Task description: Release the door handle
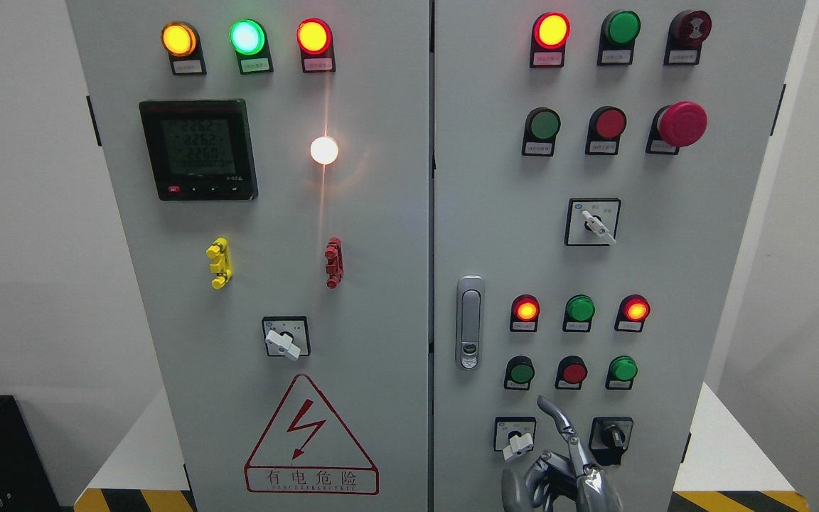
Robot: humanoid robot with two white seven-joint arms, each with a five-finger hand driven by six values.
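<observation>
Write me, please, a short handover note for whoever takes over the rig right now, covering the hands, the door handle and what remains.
Hands: one robot hand shows at the bottom edge, right of middle, one finger raised, others curled, holding nothing; which arm it belongs to cannot be told. No other hand is visible.
Things: the door handle sits flush on the right cabinet door, well above the hand and untouched. Both doors look closed.
Done: the handle is not yet released.
Left: probably raising the hand to the door handle and releasing it.

hand [559, 473] cut off at bottom edge; button labels [548, 59] too small to read.
</observation>
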